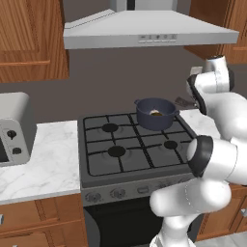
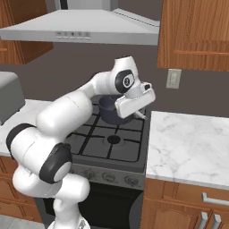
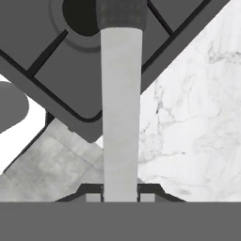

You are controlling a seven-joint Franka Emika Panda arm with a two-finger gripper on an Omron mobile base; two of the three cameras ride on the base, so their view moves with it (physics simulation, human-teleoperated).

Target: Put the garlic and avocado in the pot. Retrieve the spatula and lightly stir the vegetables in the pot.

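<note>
A: Item one, the pot (image 1: 155,114)?

B: Round, dark blue-grey, two small side handles. It stood upright on the rear right burner of the stove (image 1: 130,144), mouth open upward.

A: Contents?

B: Two tiny pieces lay at its bottom: the garlic (image 1: 154,114), a whitish lump, and the avocado (image 1: 157,112), an olive-brown bit, just beside each other. Too small to tell more.

A: Item three, the spatula (image 3: 121,108)?

B: Slim and long: a thin pale grey length ending in a black part. In the hand view it ran straight out from between the fingers (image 3: 93,197), clamped at its grey end, its black end over the stove top.
</note>
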